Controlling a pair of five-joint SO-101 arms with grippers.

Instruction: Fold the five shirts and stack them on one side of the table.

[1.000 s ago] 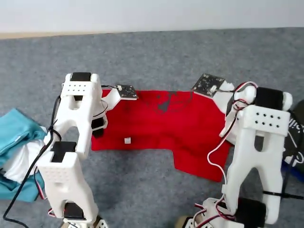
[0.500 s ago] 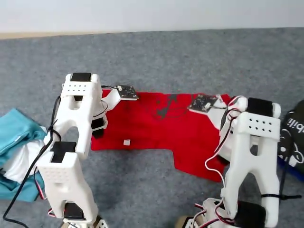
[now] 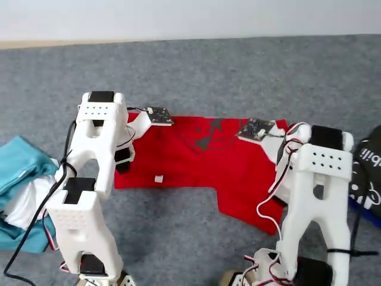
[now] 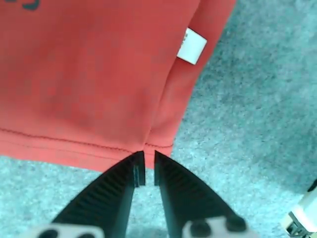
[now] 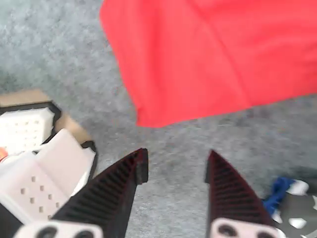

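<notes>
On the grey table (image 3: 238, 71), the red shirt (image 3: 196, 161) lies spread for folding; the left gripper (image 4: 145, 166) sits clenched at its hem, the right gripper (image 5: 176, 166) released.

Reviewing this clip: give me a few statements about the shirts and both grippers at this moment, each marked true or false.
1. The right gripper is open over the bare table. True.
2. The red shirt is folded and stacked. False: it lies spread out on the table, on no stack.
3. The left gripper is wide open. False: its jaws are all but shut at the red shirt's hem.
4. A teal garment lies bunched, apart from the red shirt. True.
</notes>
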